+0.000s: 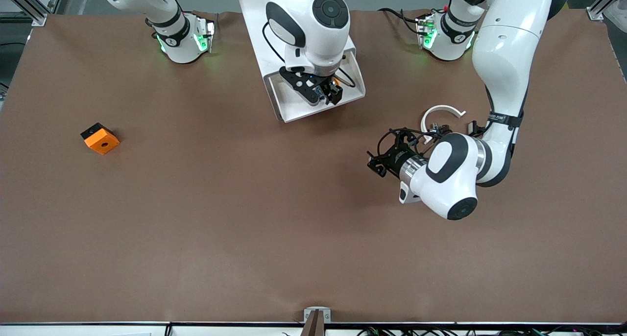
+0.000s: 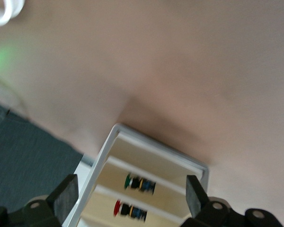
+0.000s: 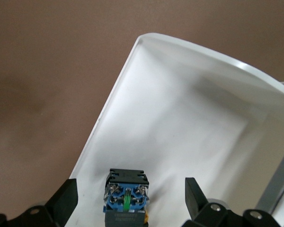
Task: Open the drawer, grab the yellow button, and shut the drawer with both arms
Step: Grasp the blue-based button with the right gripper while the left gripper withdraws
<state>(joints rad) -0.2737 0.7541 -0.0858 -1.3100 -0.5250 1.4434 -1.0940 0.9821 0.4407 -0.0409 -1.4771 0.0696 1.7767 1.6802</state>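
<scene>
The right claw hung wide open over the pulled-out drawer, straddling the button inside. It should drop straight, then squeeze. The left claw moved open over the desk.

A brown mat covers the whole table, evenly lit (soft shadows only). Aluminium frame posts stand at 11 and 1 o'clock, and a dark grey floor shows at 9 o'clock.

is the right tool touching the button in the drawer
Apart. The right wrist view shows the right tool open, both fingers clear of the button.
</scene>
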